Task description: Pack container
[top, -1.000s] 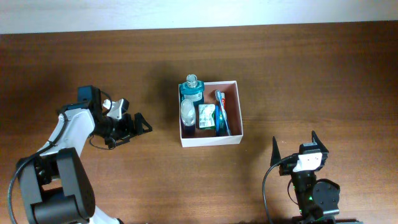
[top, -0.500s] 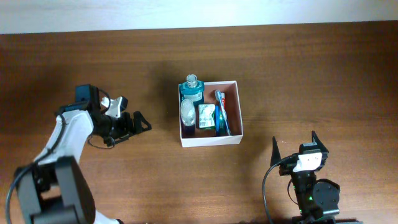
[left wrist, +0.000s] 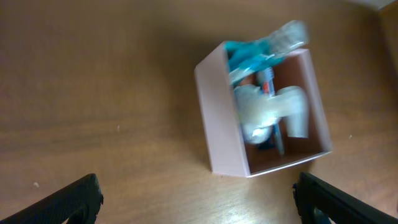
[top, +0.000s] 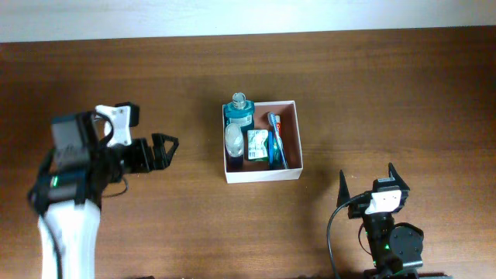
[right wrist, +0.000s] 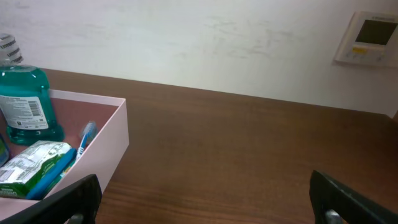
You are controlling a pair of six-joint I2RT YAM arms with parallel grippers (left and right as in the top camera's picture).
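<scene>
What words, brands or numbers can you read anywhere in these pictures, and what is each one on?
No text here can be read.
Teal bottle: white label with print, too small to read.
Green packet: print too blurred to read.
Wall panel: display too small to read.

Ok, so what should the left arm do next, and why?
Probably pull the left gripper back to a rest pose. Its jaws are open and empty, off to the left of the container, which already holds the mouthwash bottle, green packet and toothbrush, and I see nothing loose on the table to pick.
</scene>
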